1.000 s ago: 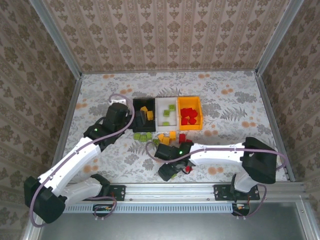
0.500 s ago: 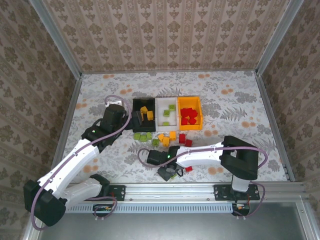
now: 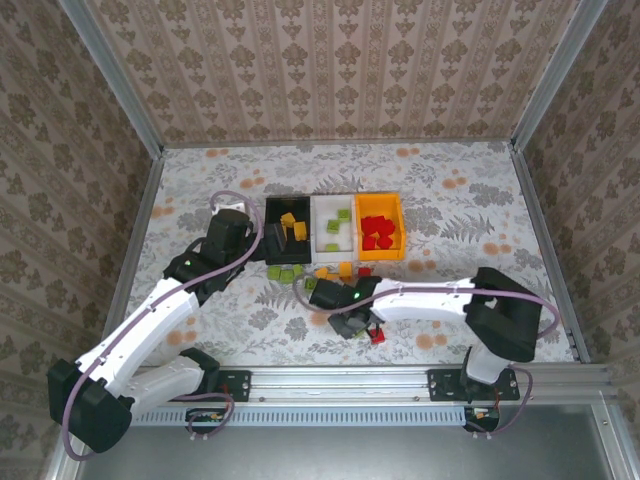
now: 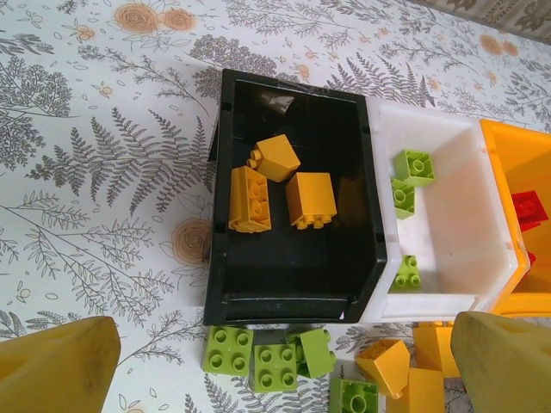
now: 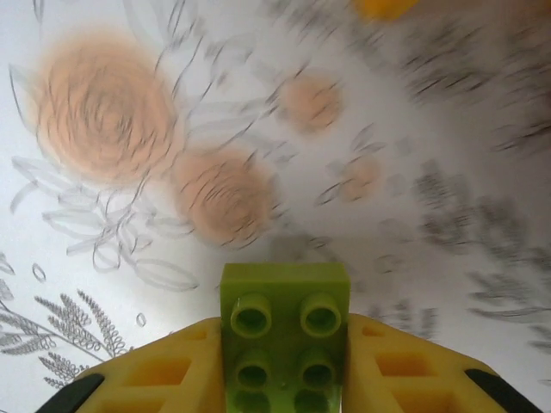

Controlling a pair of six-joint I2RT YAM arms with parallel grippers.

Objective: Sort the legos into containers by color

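the right gripper (image 5: 284,357) has its yellow fingers (image 5: 164,374) clamped shut on an olive-green lego (image 5: 284,323), whose studs face the camera. in the top view this gripper sits over the near middle of the floral table (image 3: 480,200), with a loose red lego (image 3: 377,336) just beside it on the right.

the left gripper (image 4: 275,379) is spread wide and holds nothing; it hangs over the left edge of the black bin (image 4: 217,215). that bin holds three orange-yellow legos (image 4: 310,200). touching it on the right is the white bin (image 4: 465,249), with three green legos (image 4: 416,165) inside. right of that is the orange bin (image 4: 508,163), holding red legos (image 4: 527,206). loose green blocks (image 4: 274,366) and loose yellow blocks (image 4: 383,361) lie on the table just near of the bins.
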